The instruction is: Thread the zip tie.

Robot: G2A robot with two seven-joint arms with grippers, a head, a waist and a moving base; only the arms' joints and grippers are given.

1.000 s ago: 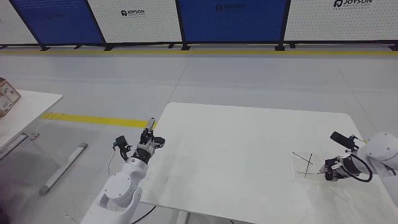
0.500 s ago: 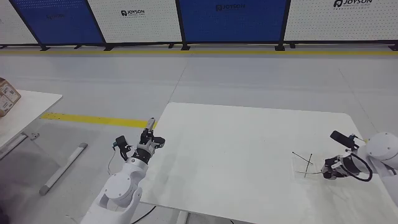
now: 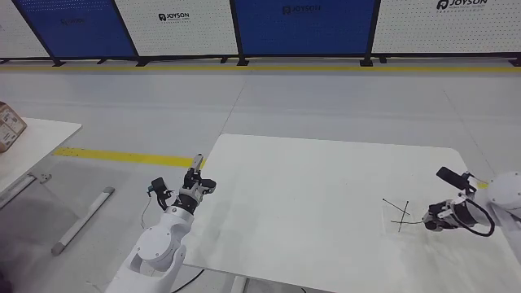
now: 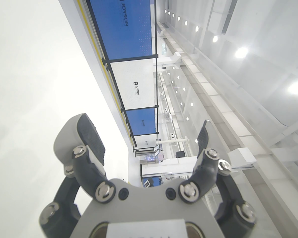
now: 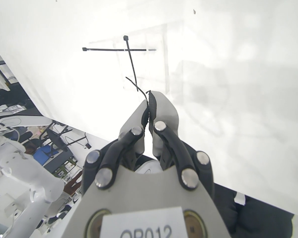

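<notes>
With the right pincer (image 5: 149, 95) clamped on just the end of one tie (image 3: 407, 222) and the left pincer (image 4: 149, 130) gaping wide, it could slip or snag the crossed ties (image 5: 127, 49).

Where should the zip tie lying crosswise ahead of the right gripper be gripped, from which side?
Probably near its square head, on the bare stretch clear of the second tie crossing it. The zip tie lies flat on the table, so come straight down from above, jaws either side of the strap. The right gripper holds a third tie.
</notes>
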